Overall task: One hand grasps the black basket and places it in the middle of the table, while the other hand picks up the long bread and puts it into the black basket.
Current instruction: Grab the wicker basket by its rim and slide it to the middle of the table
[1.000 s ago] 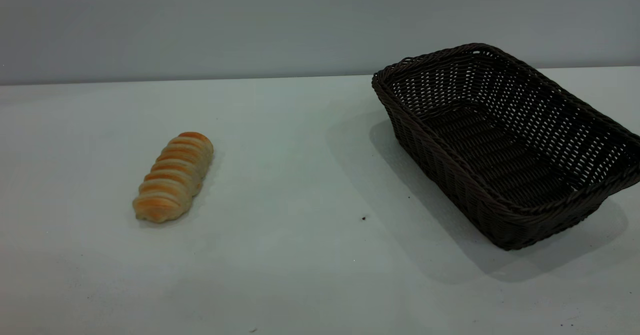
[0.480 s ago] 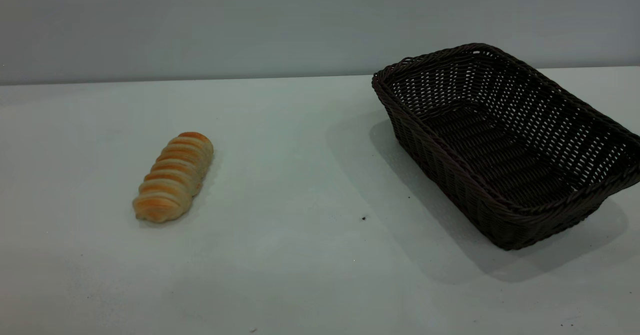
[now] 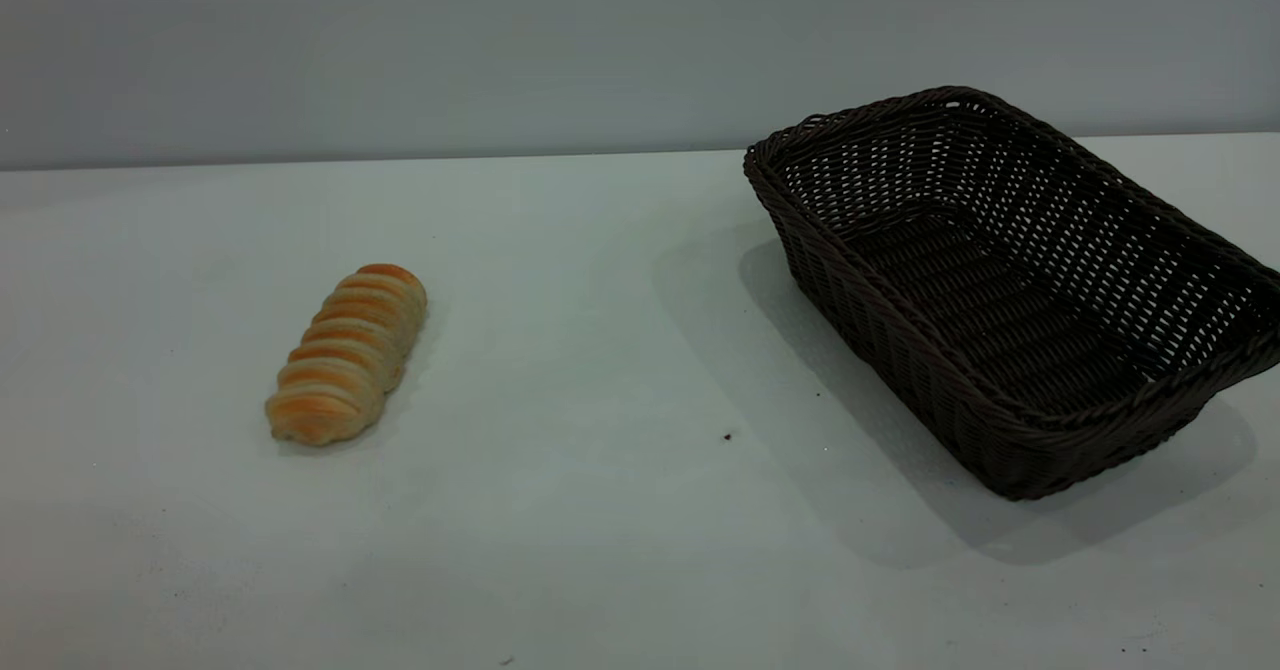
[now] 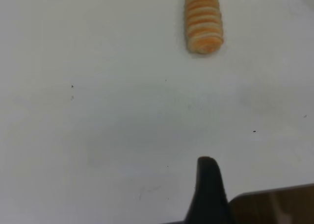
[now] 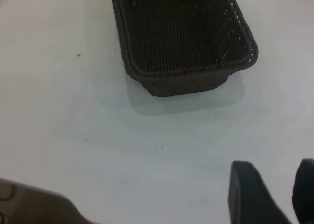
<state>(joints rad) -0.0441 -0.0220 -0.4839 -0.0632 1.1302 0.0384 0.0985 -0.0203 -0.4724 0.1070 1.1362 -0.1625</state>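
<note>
Two things are lying on my table (image 3: 600, 510): the bread (image 3: 346, 354) toward the left edge and the basket (image 3: 1010, 280) toward the far right corner, well apart. The bread is showing golden-tan with orange-brown ridges across it, tapered at both ends, lying flat. The basket is sitting upright, dark woven wicker with a braided rim, nothing inside. A few dark specks (image 3: 727, 437) are dotting the bare surface between them. My right gripper (image 5: 276, 192) is hanging above the table near the basket, fingers spread apart and holding nothing. My left gripper (image 4: 208, 189) is showing one finger only, so I cannot tell its state.
</note>
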